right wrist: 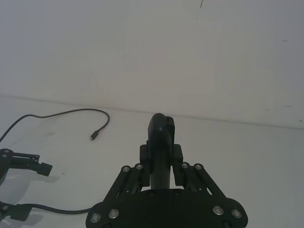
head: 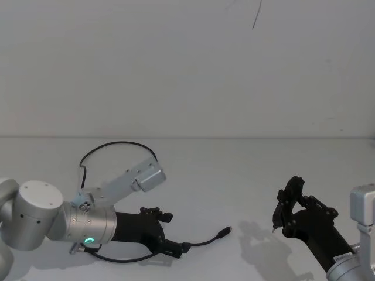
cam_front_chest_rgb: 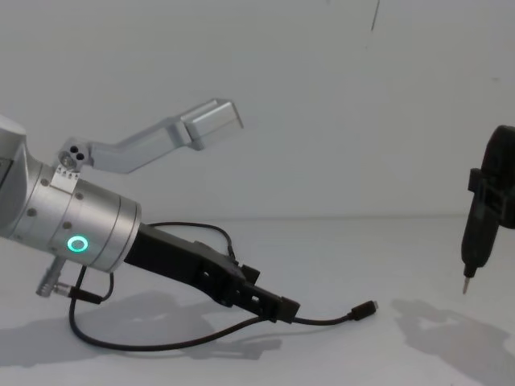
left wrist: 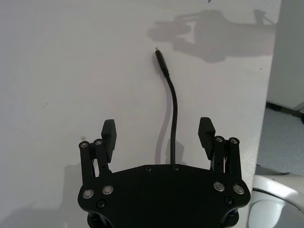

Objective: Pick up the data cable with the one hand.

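The data cable is a thin black cord that loops over the white table and ends in a small plug at front centre. My left gripper, on the silver wrist with the green ring light, reaches low over the table. Its fingers stand open on either side of the data cable, which runs between them without being touched. In the chest view the left gripper sits just left of the plug. My right gripper hangs at the right, shut on a pen-shaped tool.
The white table ends at a plain white wall behind. The rest of the data cable trails in a loop under my left wrist. The tool's tip hangs above the table at the right.
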Motion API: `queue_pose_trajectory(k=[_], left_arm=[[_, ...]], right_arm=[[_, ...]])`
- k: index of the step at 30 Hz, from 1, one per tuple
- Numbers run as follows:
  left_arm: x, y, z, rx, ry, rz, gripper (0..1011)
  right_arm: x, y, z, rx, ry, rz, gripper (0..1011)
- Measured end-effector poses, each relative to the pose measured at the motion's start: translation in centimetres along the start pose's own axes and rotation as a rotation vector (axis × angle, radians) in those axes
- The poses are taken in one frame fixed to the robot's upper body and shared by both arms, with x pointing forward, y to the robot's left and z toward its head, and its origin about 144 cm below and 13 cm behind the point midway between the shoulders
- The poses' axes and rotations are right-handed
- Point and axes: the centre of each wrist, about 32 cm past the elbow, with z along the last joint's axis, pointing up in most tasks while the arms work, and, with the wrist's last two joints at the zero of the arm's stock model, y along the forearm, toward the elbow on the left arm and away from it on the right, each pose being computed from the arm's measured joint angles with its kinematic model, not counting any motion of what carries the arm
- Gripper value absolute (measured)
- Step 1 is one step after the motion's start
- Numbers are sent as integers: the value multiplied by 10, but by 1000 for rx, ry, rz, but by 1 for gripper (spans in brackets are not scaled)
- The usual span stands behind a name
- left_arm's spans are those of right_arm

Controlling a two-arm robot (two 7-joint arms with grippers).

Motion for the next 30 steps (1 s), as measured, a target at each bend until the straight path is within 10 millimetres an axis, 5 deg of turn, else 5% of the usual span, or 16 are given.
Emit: queue_pose_trajectory(k=[30], left_arm=[[5,-12,-1,59,-16,25,962]], right_arm=[[0,0,0,0,0,0,263]])
